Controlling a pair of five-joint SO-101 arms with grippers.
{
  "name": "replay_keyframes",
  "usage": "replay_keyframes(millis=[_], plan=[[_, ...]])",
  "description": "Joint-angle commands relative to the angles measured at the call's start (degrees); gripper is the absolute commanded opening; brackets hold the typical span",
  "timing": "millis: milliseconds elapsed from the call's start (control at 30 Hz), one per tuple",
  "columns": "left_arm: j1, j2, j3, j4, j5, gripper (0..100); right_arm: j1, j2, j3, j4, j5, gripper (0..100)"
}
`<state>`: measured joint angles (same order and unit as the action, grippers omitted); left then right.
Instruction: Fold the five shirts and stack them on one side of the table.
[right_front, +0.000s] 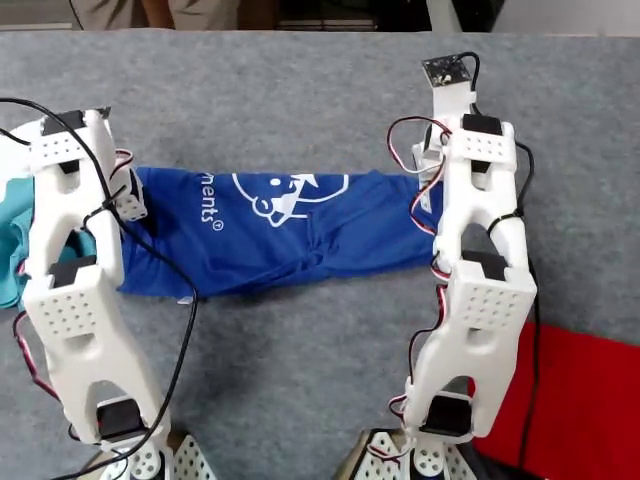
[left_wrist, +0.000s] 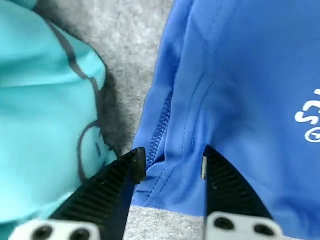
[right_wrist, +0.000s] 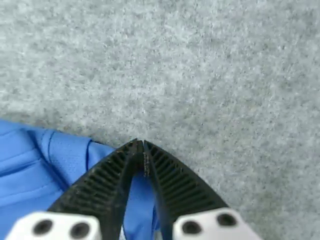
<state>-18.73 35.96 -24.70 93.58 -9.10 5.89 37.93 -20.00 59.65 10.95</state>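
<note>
My left pincer (left_wrist: 171, 162) is spread, and its two black fingers (left_wrist: 115, 185) stand one on each side of the stitched hem at the end of the blue shirt (left_wrist: 250, 75); between them I see the seam and a small fold of the blue cloth, but the tips do not close on it. Just beside this pincer, on the outer side, lies a teal shirt (left_wrist: 40, 100), with a narrow strip of the grey table (left_wrist: 130, 65) between the teal cloth and the blue one. My right pincer (right_wrist: 140, 149) is pressed together, tip against tip, at the other end of the blue shirt, right where the blue edge meets the grey felt. Blue cloth shows behind and under the fingers, but I cannot tell if any of it is caught between them. From above, the blue shirt lies in the middle of the table as a long band that reaches from my left arm (right_front: 70, 280) to my right arm (right_front: 480, 260), with its white print facing up and a bunch of wrinkles along the near edge. It is partly folded, not a neat packet. The teal shirt is at the left edge of the table, partly under my left arm. A red shirt (right_front: 590, 400) lies at the near right corner, well apart from the blue one.
</note>
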Motion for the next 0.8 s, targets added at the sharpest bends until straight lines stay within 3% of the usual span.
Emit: replay_keyframes(millis=[0,367,533,767], plan=[[0.4,0.7,-2.1,-0.8,0.4,19,0.6,-1.4,-0.7,-1.1,-0.3,0.5],[0.5,9.5,-2.3,-5.8,3.4,19,0.6,-1.4,-0.6,-1.1,-0.3,0.5],[0.6,9.6,-2.3,-6.0,3.1,2,0.6,-1.4,-0.6,-1.1,-0.3,0.5],[0.8,9.6,-2.5,-6.0,3.4,2,0.7,-1.4,-0.7,-1.1,-0.5,0.5]])
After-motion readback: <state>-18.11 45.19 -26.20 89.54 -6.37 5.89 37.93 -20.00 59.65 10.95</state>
